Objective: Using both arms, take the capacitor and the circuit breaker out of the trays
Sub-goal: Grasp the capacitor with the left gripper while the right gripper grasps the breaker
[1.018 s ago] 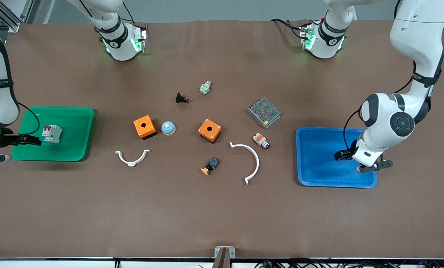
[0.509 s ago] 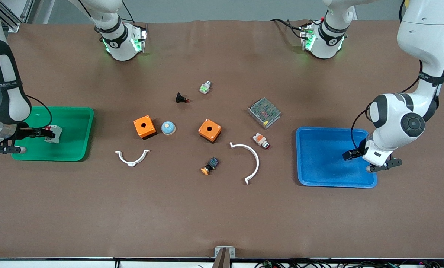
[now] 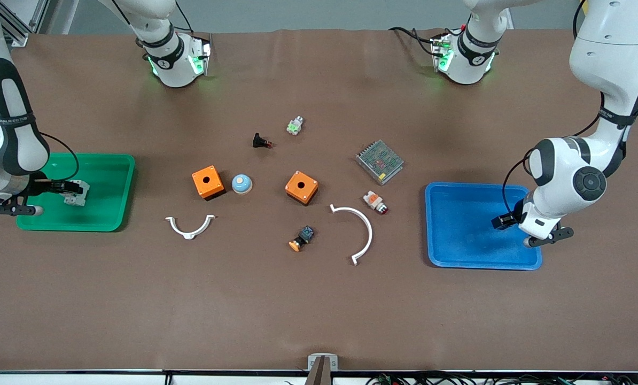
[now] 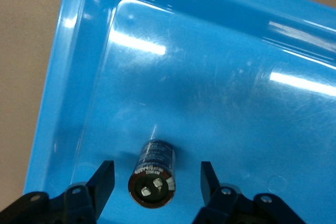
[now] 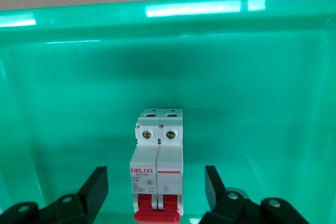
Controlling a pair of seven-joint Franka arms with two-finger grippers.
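**Both claws straddle their parts, neither pinching yet**

Front view: the right gripper (image 3: 65, 187) sits low in the green tray (image 3: 113, 219), at the breaker (image 3: 78, 195). The left gripper (image 3: 503, 220) sits low in the blue tray (image 3: 458, 256), at that tray's 3 o'clock side.

Left wrist view: fingers (image 4: 102, 182) spread, the capacitor (image 4: 154, 173) lying between them, untouched. Being round, it could roll or squirt out as they close.

Right wrist view: fingers (image 5: 96, 187) spread either side of the breaker (image 5: 157, 174). An off-centre squeeze could twist it.
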